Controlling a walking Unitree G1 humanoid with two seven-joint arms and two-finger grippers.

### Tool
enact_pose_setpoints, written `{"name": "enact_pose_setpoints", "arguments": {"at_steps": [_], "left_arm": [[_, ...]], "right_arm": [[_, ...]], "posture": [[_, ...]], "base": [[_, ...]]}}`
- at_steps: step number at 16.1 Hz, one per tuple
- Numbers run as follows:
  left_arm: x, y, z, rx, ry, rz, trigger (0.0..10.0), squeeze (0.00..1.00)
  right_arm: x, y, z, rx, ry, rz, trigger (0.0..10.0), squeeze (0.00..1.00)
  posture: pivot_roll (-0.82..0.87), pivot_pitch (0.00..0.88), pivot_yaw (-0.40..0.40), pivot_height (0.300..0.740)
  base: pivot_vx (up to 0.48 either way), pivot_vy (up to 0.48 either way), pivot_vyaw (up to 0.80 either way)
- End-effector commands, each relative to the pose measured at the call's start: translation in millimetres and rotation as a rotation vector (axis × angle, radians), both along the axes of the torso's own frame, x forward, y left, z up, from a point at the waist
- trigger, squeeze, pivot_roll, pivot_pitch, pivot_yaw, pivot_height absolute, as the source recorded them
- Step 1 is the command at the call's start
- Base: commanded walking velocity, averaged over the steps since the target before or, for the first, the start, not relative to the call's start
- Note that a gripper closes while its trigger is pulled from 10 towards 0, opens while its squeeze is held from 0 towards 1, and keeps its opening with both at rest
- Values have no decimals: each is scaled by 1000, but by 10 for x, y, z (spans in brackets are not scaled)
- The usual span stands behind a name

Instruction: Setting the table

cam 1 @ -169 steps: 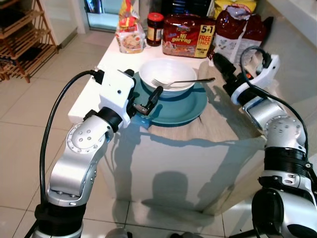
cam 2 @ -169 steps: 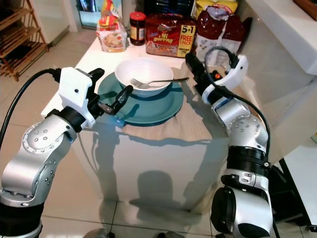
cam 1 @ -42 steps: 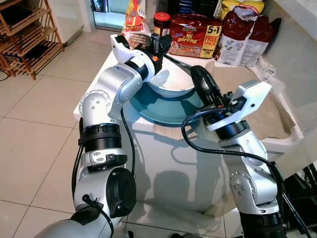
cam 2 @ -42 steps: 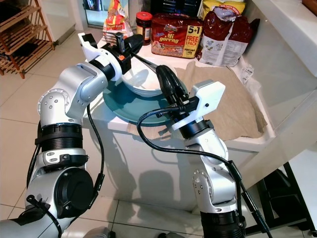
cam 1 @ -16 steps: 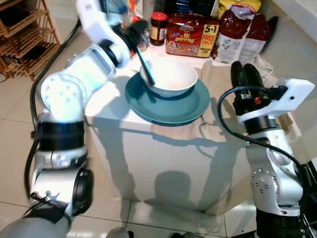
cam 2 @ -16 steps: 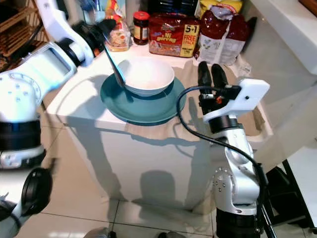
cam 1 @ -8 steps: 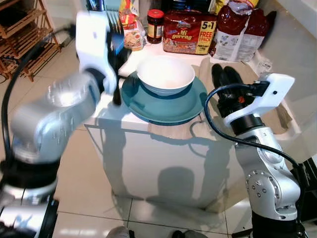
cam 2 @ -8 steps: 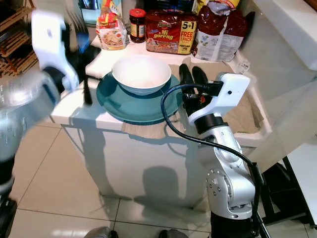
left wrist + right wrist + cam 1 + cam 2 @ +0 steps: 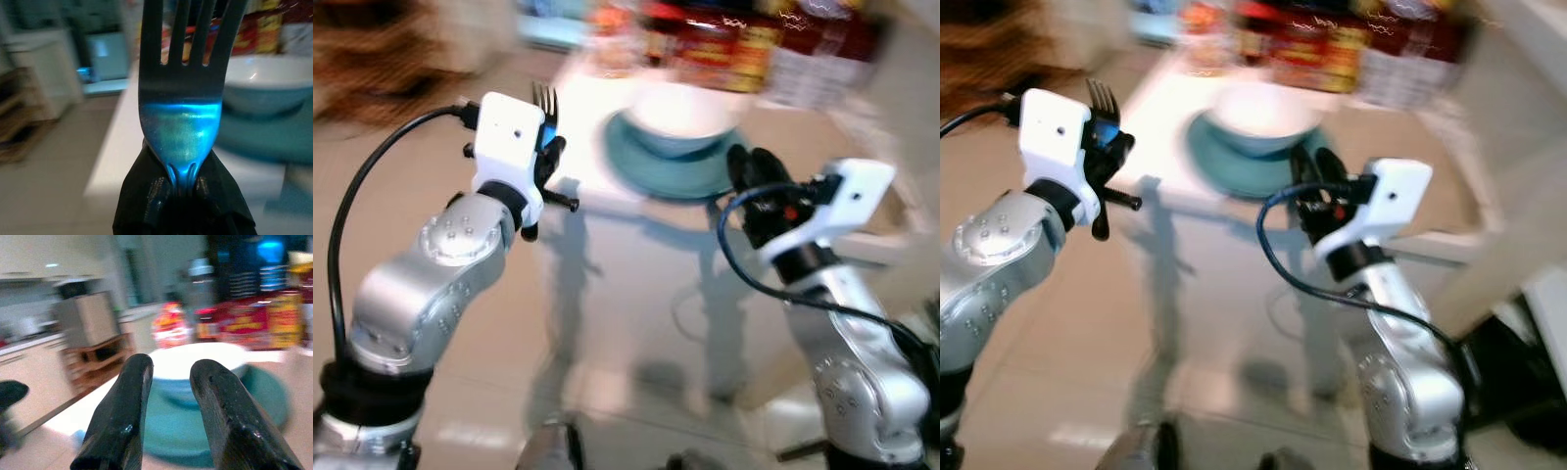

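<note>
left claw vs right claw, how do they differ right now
The left claw is shut on the fork, tines up, off the table's left edge; the right claw holds nothing, its fingers apart. The left is raised beside the table; the right points at the white bowl on the teal plate. Both have black fingers.

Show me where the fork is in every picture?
Left eye view: the fork sticks up, tines up, from the left gripper, left of the table.
Right eye view: the same, upper left.
Left wrist view: close up, pinched between the black fingers.
Right wrist view: I can't spot the fork here.
Shared landmark: the white bowl on the teal plate.
</note>
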State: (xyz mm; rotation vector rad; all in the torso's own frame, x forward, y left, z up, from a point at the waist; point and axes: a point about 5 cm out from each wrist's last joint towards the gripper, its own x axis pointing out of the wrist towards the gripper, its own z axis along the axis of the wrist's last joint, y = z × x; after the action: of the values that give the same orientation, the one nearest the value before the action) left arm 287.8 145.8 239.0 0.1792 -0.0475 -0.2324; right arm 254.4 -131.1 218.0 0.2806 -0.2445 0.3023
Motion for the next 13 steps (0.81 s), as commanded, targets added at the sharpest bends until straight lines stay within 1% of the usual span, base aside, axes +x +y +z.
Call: {"name": "enact_pose_setpoints", "arguments": {"at_steps": [1,2,3,4,5,6,8,10,11,13], "left_arm": [[-44,-88,-2,25,-46,-41,10000,0],[-67,-136,-64,41,-49,-69,10000,0],[-67,-179,-135,25,-26,-62,10000,0],[-53,-185,-244,12,4,-34,10000,0],[-47,-181,-300,18,21,-24,10000,0],[-25,-133,-498,46,55,22,10000,0],[-13,-102,-568,29,69,45,10000,0],[11,-98,-573,16,61,59,10000,0],[44,-117,-594,18,54,69,10000,0],[59,-142,-598,25,47,64,10000,0]], "right_arm": [[-30,-67,-9,-28,-11,-46,10000,0],[-25,-117,-80,-81,-6,-92,10000,0],[-6,-158,-214,-143,32,-128,10000,0],[13,-162,-359,-199,90,-132,10000,0],[17,-159,-397,-210,103,-130,10000,0],[37,-160,-506,-255,159,-140,10000,0],[54,-157,-530,-263,167,-146,10000,0],[77,-156,-585,-297,174,-148,10000,0],[95,-155,-644,-351,171,-146,10000,0],[99,-176,-675,-354,185,-158,10000,0]], "posture": [[58,33,-55,740],[58,32,-57,740],[58,26,-62,740],[53,20,-59,740],[53,20,-59,740],[49,21,-60,740],[46,22,-62,740],[48,24,-67,740],[48,31,-70,740],[46,35,-68,740]], "base": [[0,0,0],[0,-379,0],[0,-458,0],[0,-458,0],[0,-458,0],[0,-480,0],[0,-480,0],[0,-480,0],[0,-480,0],[0,-480,0]]}}
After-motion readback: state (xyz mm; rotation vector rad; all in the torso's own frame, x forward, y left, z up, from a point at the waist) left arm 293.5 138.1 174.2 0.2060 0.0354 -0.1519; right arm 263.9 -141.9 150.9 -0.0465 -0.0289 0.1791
